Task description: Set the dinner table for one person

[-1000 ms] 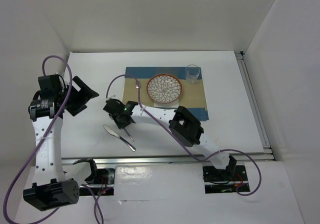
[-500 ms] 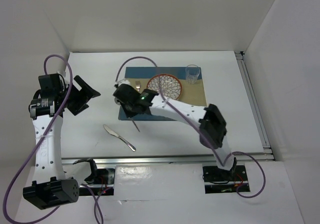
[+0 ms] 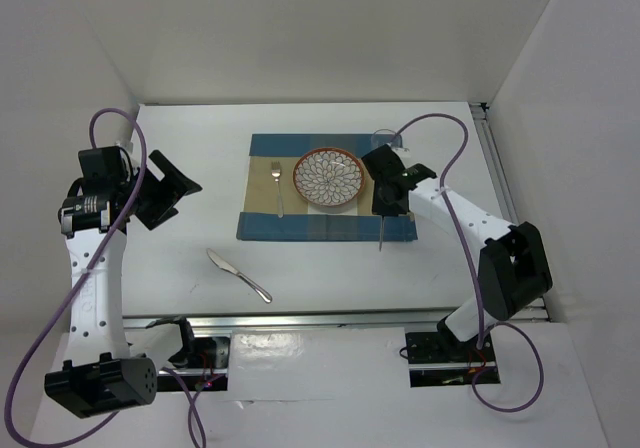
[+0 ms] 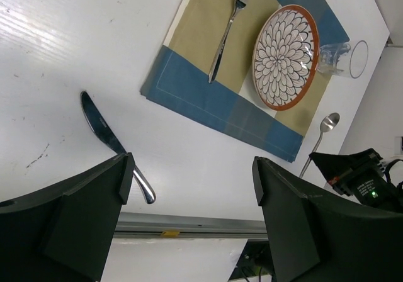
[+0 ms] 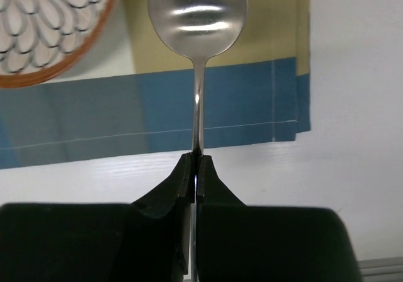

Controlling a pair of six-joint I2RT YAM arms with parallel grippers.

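Note:
The white dinner table (image 3: 180, 258) carries a blue-and-tan placemat (image 3: 325, 223). On the mat lie a patterned plate (image 3: 328, 177) and, left of it, a fork (image 3: 278, 190). A knife (image 3: 238, 274) lies on the bare table near the front left. My right gripper (image 3: 388, 196) is shut on a spoon (image 5: 196, 17), held just right of the plate over the mat's right part. The spoon's handle (image 3: 381, 233) sticks out toward the front. My left gripper (image 3: 165, 188) is open and empty, raised at the left. The left wrist view shows the knife (image 4: 113, 145), the fork (image 4: 227, 30) and the spoon (image 4: 320, 137).
A clear glass (image 4: 343, 56) stands at the mat's far right corner, behind my right gripper. Metal rails run along the front edge (image 3: 350, 316) and the right edge (image 3: 510, 208) of the table. White walls enclose the back and sides.
My right arm has swung from the left, near the knife, across the mat to the right of the plate, carrying the spoon. The left arm has hardly moved.

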